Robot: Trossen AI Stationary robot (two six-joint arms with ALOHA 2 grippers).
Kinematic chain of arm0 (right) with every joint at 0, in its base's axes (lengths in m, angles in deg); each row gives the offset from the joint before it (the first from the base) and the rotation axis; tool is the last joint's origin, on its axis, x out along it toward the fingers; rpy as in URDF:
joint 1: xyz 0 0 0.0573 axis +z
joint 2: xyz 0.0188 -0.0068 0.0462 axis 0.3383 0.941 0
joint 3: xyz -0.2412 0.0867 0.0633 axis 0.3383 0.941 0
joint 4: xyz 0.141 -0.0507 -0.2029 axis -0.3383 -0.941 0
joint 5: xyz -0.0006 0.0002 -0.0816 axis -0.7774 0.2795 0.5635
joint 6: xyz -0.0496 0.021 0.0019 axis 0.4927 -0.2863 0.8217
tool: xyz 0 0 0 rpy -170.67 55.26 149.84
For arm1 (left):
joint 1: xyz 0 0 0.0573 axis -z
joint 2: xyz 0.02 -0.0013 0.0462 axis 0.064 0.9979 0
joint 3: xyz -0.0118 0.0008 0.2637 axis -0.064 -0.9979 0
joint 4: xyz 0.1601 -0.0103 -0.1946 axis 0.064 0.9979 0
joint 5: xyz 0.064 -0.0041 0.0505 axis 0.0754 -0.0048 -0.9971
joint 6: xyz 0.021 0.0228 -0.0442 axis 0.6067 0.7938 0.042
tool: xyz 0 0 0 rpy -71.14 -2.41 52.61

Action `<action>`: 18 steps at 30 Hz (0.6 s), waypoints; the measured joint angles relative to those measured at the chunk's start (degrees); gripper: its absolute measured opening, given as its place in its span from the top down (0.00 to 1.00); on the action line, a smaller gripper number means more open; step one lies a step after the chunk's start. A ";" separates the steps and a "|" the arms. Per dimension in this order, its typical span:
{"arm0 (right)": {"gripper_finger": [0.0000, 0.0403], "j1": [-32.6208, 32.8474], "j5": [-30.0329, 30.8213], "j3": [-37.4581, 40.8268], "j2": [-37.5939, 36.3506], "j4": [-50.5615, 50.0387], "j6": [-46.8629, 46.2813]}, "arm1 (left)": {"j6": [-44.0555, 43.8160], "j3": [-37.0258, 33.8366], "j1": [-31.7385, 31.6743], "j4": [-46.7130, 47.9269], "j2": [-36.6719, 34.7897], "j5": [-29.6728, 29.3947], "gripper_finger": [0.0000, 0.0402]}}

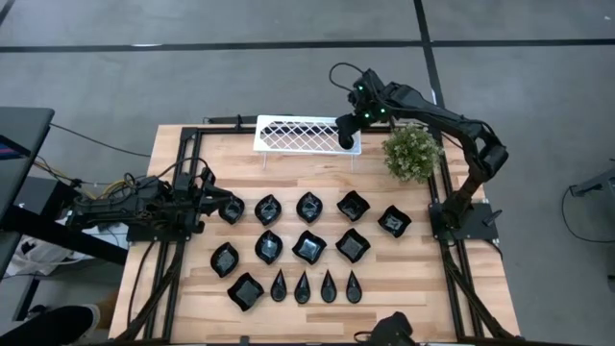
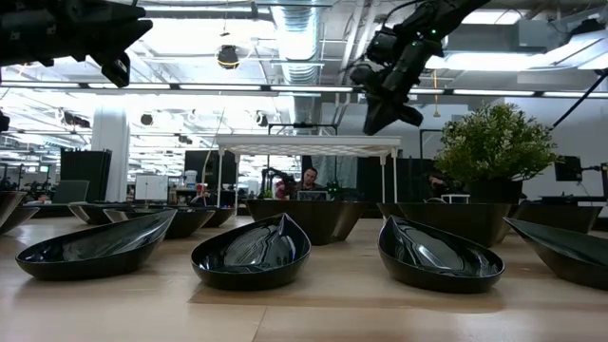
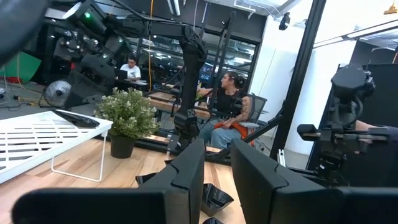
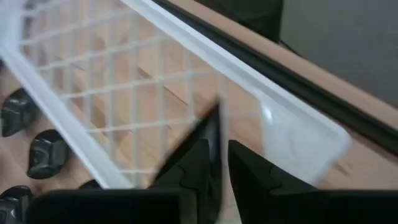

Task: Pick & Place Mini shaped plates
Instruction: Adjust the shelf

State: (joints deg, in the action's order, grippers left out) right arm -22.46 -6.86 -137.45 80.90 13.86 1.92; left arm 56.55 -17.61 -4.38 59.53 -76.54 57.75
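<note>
Several glossy black mini shaped plates (image 1: pixel 309 245) sit in rows on the wooden table: leaves, squares and narrow teardrops. One more mini shaped plate (image 3: pixel 78 118) is at the right end of the white lattice rack (image 1: pixel 298 135), which stands at the table's far edge. My right gripper (image 1: pixel 346 130) slants down over that end, shut on this plate. At the table's left my left gripper (image 1: pixel 231 208) waits level above the wood, slightly open with nothing between its fingers, just left of the nearest leaf plate (image 1: pixel 268 209). My right gripper has the plate's rim (image 4: pixel 207 130) between its two fingers, seen edge-on in the right wrist view. The fingers slant down from above and from the table's right. The plate's far part (image 3: pixel 87 121) lies on the rack's lattice top, near its right end.
A small green bushy plant (image 1: pixel 411 152) stands right of the rack, close under my right arm. The rack's raised rim (image 4: pixel 186 43) runs just ahead of the right fingers. Black frame rails (image 1: pixel 183 192) border the table's left and right sides. People sit in the room beyond.
</note>
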 joint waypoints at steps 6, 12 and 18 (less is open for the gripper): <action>0.87 2.61 -0.72 -0.01 0.00 7.86 2.67 | 0.00 0.00 0.01 0.00 0.00 -0.01 0.80; 0.94 3.20 -0.73 -0.01 0.00 7.19 6.33 | 0.01 0.00 0.01 -0.02 0.00 -0.01 0.80; 0.98 4.44 -0.74 -0.01 0.00 6.61 11.56 | 0.00 0.01 0.02 -0.14 0.00 -0.01 0.80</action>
State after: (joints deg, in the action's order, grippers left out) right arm -18.03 -7.60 -137.46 80.90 20.47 13.48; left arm 56.55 -17.60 -4.36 59.39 -76.54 57.75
